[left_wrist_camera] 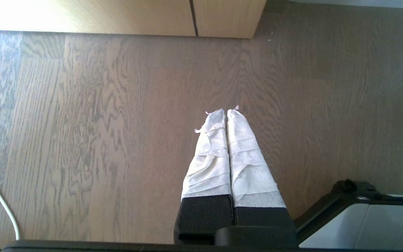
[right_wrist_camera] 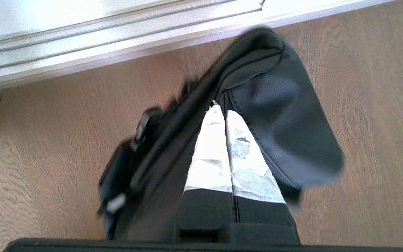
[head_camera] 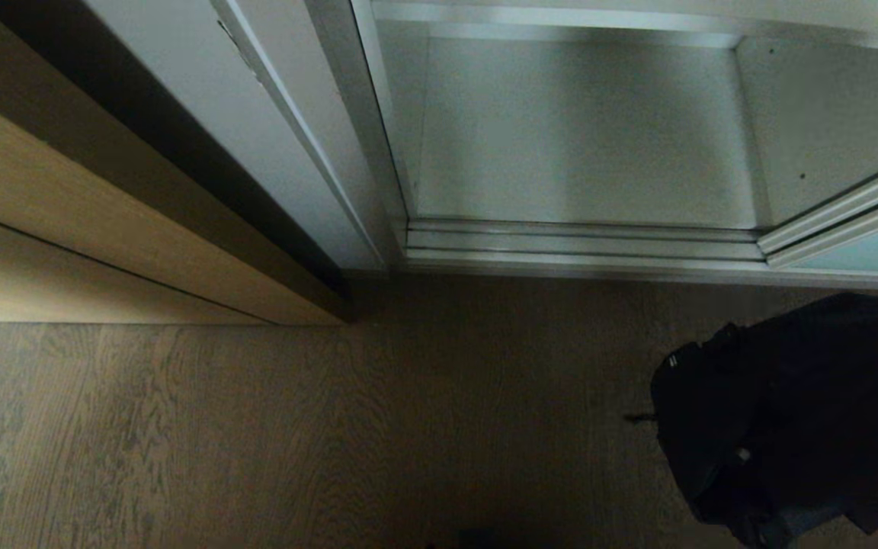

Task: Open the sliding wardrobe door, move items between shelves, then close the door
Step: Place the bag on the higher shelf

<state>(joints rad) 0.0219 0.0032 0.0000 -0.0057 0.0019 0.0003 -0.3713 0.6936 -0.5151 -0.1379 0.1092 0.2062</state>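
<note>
Hanging black bag (right_wrist_camera: 275,115), long axis floorward

A home bedroom: a white built-in wardrobe (head_camera: 584,130) with sliding-door tracks (head_camera: 584,244) on wood-plank flooring (head_camera: 256,427).

Matt black fabric bag (right_wrist_camera: 282,115); wood-grain floor (head_camera: 256,427).
</note>
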